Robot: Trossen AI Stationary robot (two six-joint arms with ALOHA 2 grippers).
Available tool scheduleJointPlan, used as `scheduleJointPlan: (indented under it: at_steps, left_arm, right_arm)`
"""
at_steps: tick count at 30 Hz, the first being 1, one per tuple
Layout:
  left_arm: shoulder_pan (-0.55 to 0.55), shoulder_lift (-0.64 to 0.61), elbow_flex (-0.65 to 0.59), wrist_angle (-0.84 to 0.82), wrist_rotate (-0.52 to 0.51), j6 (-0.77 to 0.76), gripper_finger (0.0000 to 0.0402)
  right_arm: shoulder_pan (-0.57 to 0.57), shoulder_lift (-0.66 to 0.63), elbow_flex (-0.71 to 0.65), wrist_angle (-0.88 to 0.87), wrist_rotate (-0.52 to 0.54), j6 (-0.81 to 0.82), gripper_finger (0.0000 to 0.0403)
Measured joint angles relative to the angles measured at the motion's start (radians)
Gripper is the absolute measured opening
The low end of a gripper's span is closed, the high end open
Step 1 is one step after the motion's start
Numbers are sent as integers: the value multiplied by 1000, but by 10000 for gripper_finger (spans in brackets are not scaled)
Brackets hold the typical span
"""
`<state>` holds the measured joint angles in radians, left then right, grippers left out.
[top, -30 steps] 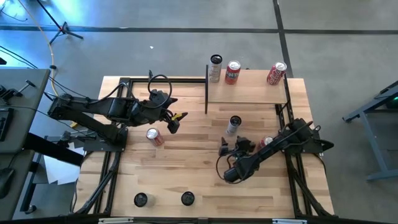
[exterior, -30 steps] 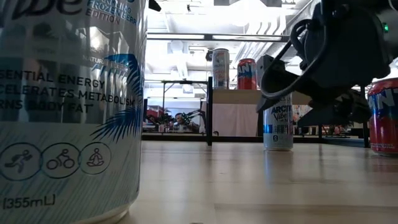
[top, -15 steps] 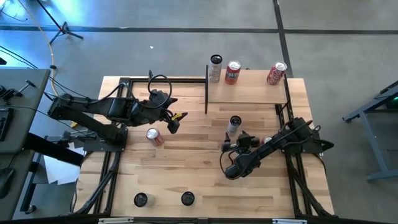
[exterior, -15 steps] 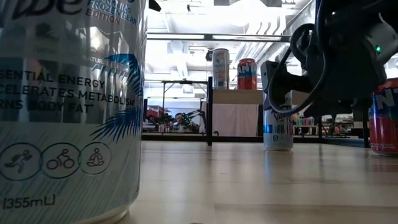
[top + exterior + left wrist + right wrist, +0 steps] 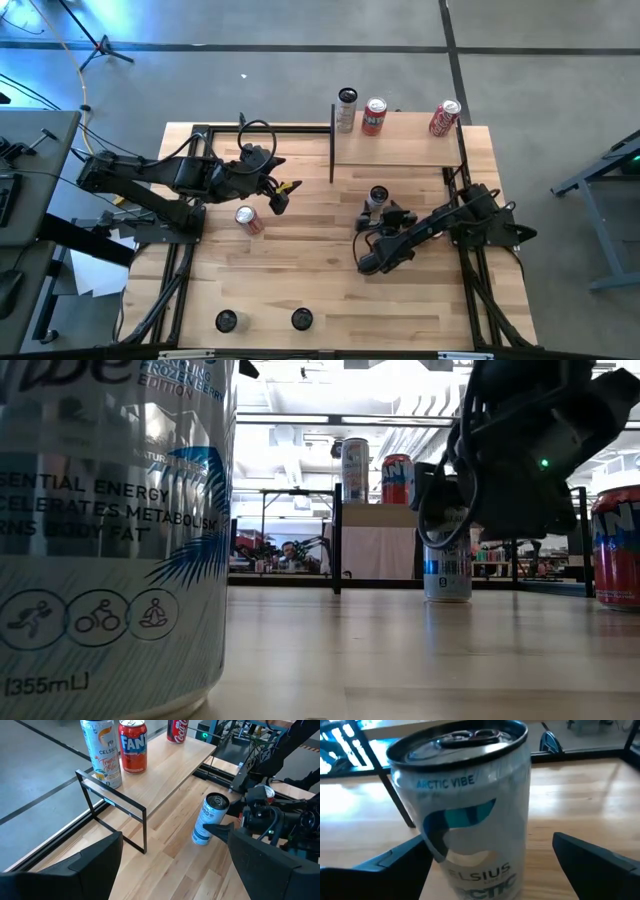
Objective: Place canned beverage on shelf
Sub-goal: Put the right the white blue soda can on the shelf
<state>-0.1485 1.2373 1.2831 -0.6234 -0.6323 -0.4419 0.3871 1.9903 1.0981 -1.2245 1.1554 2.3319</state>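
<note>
While its fingers stand apart on both sides of the white can (image 5: 465, 805) without touching it, the right gripper (image 5: 385, 212) hovers near the shelf (image 5: 400, 150). Farther off, the left gripper (image 5: 283, 195) waits with jaws wide, beside a red can (image 5: 247, 220).

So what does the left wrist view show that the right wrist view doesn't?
Only the left wrist view shows the shelf carrying a Celsius can, a Fanta can and a Coca-Cola can, plus the right arm reaching in. Only the right wrist view shows the right gripper open, its fingers either side of the can, and the Arctic Vibe lettering. Both show the Celsius Arctic Vibe can upright on the table.
</note>
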Motion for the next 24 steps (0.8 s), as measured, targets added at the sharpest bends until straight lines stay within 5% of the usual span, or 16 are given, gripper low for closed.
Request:
scheduleJointPlan:
  at_steps: [11,24]
  left_arm:
    - [0,0,0,0,0,0,337]
    - [0,0,0,0,0,0,337]
  right_arm:
    - [19,0,0,76,4,-22,231]
    - [53,-103,0,60,-5,-100,230]
